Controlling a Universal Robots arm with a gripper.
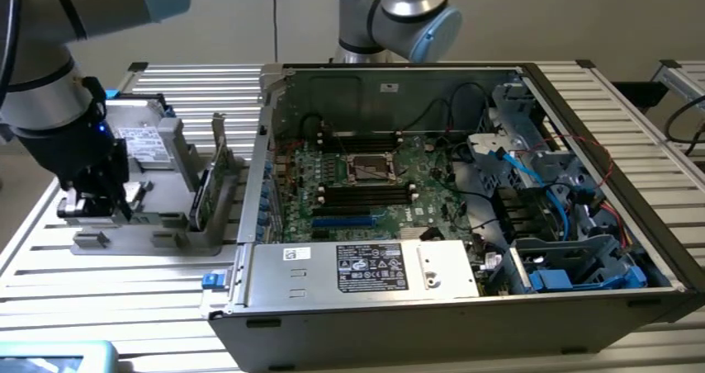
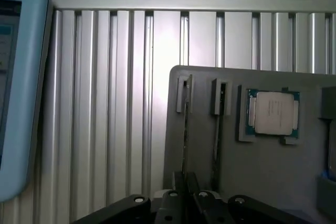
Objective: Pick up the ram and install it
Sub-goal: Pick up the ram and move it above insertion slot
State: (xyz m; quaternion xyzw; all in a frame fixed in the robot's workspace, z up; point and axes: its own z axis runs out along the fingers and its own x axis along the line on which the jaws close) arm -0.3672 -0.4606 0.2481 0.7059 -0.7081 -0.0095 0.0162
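Note:
The ram [image 2: 185,129] is on edge in my gripper, lifted out of its slot in the grey holder tray [image 2: 262,177], so I see it as a thin dark line. My gripper [image 2: 185,178] is down over that slot, its two fingers drawn close on either side of the stick's edge and shut on it. A second thin stick [image 2: 217,135] stands in the neighbouring slot. In the exterior view my gripper [image 1: 94,204] sits low over the tray [image 1: 144,241], at the exterior view's left of the open computer case [image 1: 441,290]. The motherboard's long black slots [image 1: 364,195] lie inside the case.
A processor chip [image 2: 273,113] lies in a tray pocket beside the sticks. A taller card with a metal bracket [image 1: 215,175] stands upright between tray and case. A blue-rimmed screen [image 2: 21,93] lies on the ribbed aluminium table [image 2: 121,103]. Cables and drive bays [image 1: 551,200] crowd the case's far side.

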